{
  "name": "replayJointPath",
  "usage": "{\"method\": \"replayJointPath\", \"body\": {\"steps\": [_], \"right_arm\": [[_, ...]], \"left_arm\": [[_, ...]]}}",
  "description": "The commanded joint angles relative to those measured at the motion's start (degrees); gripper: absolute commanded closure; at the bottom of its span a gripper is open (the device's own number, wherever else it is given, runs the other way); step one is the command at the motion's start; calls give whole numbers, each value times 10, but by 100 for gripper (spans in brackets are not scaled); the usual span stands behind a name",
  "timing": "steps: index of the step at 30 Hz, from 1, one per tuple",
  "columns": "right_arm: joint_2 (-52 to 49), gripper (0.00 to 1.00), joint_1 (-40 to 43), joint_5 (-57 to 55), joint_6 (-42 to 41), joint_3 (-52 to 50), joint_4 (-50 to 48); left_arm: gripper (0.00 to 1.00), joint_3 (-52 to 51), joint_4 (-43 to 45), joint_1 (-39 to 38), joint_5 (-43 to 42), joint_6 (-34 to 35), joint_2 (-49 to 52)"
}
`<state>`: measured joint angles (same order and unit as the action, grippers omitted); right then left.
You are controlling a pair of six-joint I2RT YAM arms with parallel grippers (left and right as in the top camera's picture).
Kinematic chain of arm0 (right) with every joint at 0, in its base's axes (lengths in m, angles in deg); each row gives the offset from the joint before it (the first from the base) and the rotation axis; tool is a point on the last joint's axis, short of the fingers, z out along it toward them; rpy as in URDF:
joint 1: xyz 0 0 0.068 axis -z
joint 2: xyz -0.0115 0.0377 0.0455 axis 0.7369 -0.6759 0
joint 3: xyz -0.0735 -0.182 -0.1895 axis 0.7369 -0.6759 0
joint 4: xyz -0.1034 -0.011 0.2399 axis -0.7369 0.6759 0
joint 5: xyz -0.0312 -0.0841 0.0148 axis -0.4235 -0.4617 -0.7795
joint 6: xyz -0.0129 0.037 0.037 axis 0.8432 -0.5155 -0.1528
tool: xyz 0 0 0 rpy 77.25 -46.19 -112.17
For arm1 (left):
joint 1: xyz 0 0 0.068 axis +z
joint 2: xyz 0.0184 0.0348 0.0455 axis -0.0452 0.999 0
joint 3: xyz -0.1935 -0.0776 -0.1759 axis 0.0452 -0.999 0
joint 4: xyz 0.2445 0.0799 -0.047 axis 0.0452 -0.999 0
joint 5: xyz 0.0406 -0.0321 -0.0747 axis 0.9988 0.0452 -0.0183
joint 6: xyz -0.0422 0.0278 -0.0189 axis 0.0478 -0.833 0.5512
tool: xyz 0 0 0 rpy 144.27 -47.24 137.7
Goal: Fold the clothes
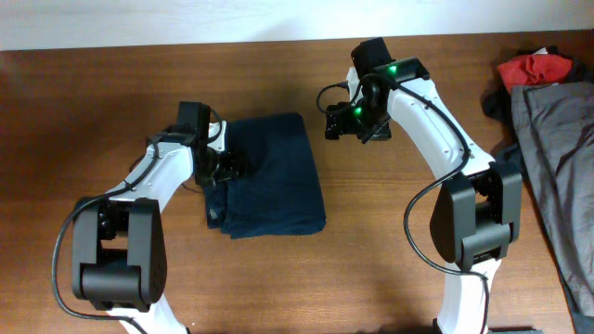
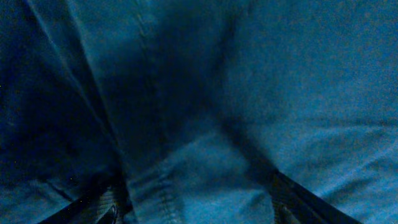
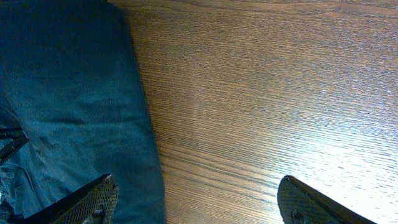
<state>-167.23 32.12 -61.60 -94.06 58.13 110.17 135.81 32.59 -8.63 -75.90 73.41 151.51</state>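
Table (image 1: 111, 83): bare wood grain, and both arms are over it.

Grey garment (image 1: 557, 158): lies loose along the right edge, unfolded and close beside the right arm's elbow.

Navy garment (image 1: 278, 176): left of centre, lying as a rough rectangle. Its left edge is bunched and uneven and its right edge is straight.

Red garment (image 1: 536, 67): crumpled at the far right corner, touching the grey one.

Left gripper (image 1: 221, 169): down on the navy garment's left edge. In the wrist view its jaws stand apart with a ridge of cloth between them. They do not pinch it yet.

Right gripper (image 3: 199, 199): spread wide and holding nothing, over bare wood just right of the navy garment.

Step in hand, as we judge it: tidying the left edge. We would take all the layers together, pull outward to flatten the bunching, and keep the right edge from dragging.

Writing: we can make out no label, brand or text in any view.
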Motion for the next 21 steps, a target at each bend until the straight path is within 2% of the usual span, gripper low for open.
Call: {"method": "replayJointPath", "body": {"steps": [1, 6, 9, 13, 16, 21], "right_arm": [[-10, 13, 0, 5, 8, -3, -2], [-10, 13, 0, 5, 8, -3, -6], [-10, 13, 0, 5, 8, -3, -6], [-10, 13, 0, 5, 8, -3, -6], [-10, 13, 0, 5, 8, -3, -6], [-10, 13, 0, 5, 8, -3, -6]], "left_arm": [[27, -3, -13, 2, -30, -10, 9], [37, -3, -14, 2, -36, -16, 9], [52, -3, -14, 2, -33, -21, 9], [83, -2, -13, 2, -20, -20, 9], [100, 7, -22, 2, -10, -21, 8], [99, 30, -48, 2, 0, -24, 8]]}}
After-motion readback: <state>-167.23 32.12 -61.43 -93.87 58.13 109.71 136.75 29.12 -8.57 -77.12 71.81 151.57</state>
